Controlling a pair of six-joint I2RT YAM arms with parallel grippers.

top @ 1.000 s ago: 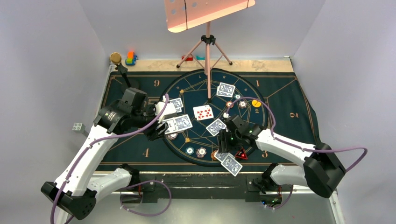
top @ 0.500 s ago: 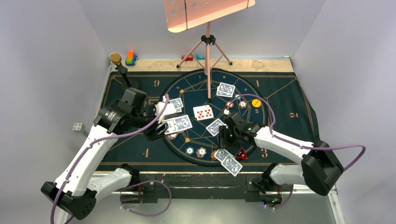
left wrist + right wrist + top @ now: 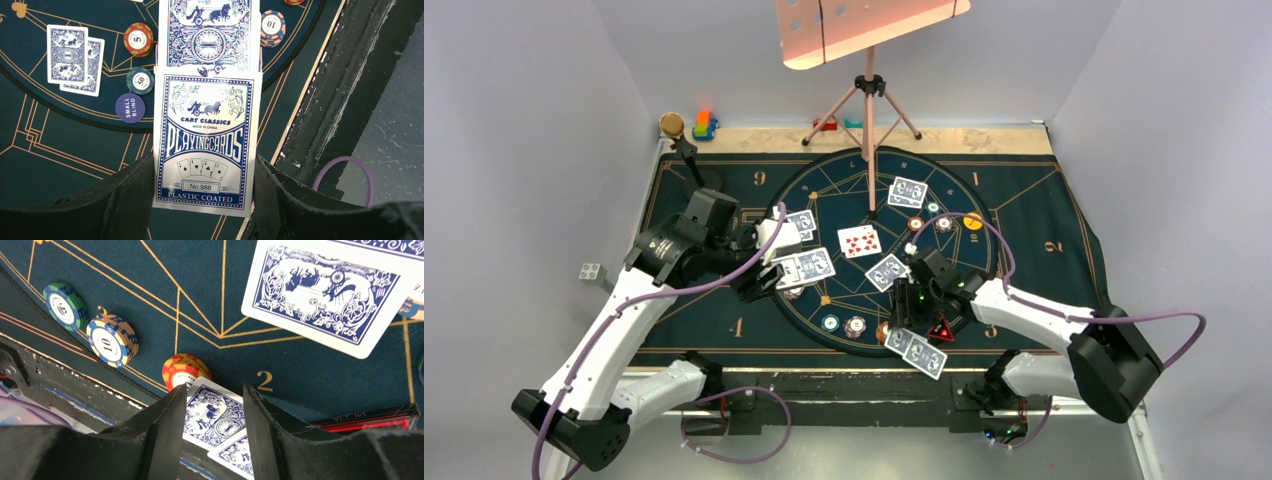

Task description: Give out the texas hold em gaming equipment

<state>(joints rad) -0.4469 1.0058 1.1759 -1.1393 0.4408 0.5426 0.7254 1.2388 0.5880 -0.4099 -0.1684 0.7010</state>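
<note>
The dark mat [image 3: 1049, 215] is bare on its right part and its near left part, so a gripper could pass there, while the round middle field [image 3: 839, 185] is crowded with playing cards [image 3: 859, 241] and poker chips [image 3: 855, 326] lying close together. At the far side stands the tripod [image 3: 870, 110], under the pink board [image 3: 864, 25]. The left gripper [image 3: 202, 165], clamped on a card box [image 3: 205, 125], hangs over the field's left, and the right gripper [image 3: 214, 405], fingers apart, low over its near edge.
</note>
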